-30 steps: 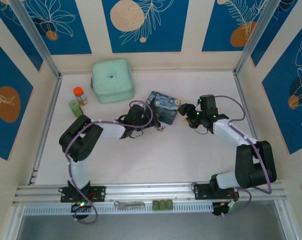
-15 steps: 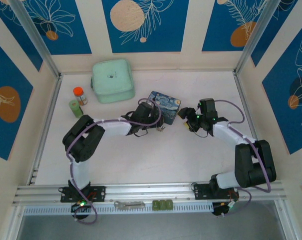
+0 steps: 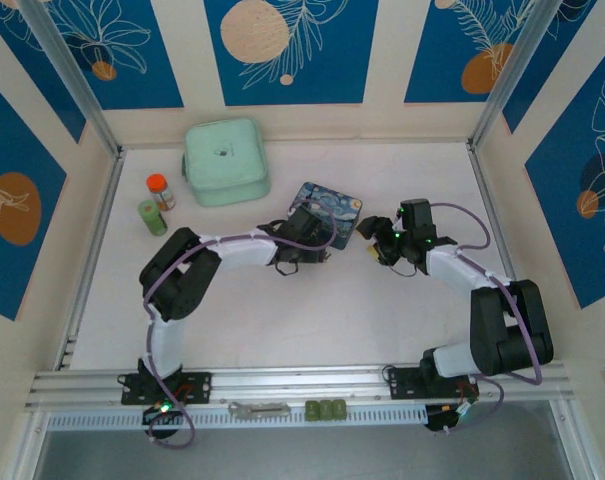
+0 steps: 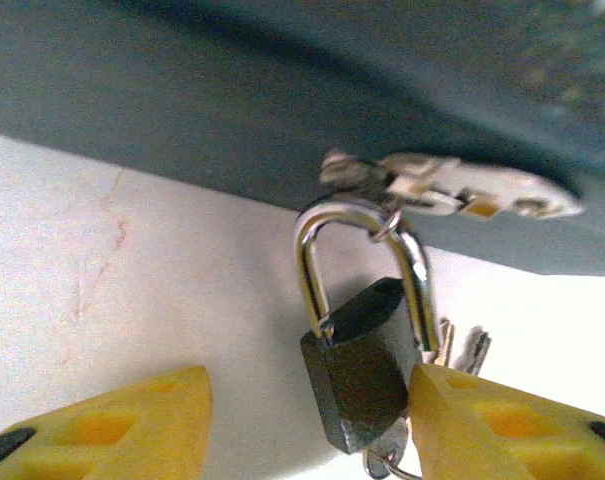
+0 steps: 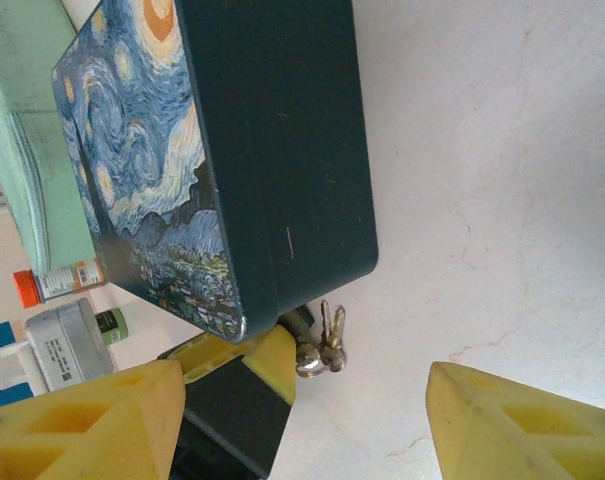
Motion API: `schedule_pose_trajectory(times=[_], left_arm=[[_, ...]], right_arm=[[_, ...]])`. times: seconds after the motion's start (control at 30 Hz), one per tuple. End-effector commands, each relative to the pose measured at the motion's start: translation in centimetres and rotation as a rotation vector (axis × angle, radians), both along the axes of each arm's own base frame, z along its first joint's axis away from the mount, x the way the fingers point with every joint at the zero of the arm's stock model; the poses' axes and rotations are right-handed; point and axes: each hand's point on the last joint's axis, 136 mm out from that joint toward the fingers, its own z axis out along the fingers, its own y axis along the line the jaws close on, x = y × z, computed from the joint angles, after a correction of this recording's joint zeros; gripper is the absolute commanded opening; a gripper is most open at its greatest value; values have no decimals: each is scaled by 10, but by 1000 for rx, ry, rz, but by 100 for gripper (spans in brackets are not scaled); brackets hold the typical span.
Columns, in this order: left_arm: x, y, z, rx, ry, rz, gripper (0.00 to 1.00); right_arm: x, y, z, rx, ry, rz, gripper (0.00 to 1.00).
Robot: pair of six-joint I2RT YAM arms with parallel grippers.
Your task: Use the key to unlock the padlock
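"How many locks?"

"One tiny dark metal padlock (image 4: 357,385) with a silvery shackle hooked through the latch of the one blue-and-yellow painted tin box (image 5: 272,150). Two small silvery keys (image 5: 331,333) lie beside it."

"And the grippers?"

"Two. The left gripper (image 4: 302,415) is spread around the padlock, one yellow finger just beside it, gripping nothing. The right gripper (image 5: 302,430) gapes wide near the box, empty."

"Anything else?"

"One mint-green square container (image 3: 225,160) and two small bottles (image 3: 160,190)."
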Motion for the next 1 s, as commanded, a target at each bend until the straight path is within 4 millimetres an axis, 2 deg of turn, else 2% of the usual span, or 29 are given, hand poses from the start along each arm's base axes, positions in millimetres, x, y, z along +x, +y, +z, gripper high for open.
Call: schedule_pose_trajectory(times=[0.0,0.17,0.37,0.57,0.67,0.8,0.87,0.97], left_arm=[[-4,7,-12,101,22,-25,51],[-1,8,-15,123,22,-20,50],[7,-7,-9,96,16,-46,58],[8,-16,-5,46,7,-36,58],[8,-17,-6,33,5,-25,48],[5,-15,-11,6,16,-4,20],[5,-15,-9,-19,15,9,14],[6,-14,-6,-37,7,27,11]], right_arm=[[-1,1,5,31,-10,-3,65],[1,-1,5,42,-9,-12,65],[3,0,2,57,-3,-15,65],[5,1,1,61,0,-12,65],[5,1,0,65,5,-12,65],[5,1,-2,68,8,-11,65],[5,1,-2,68,10,-10,65],[5,1,-3,72,11,-11,65]])
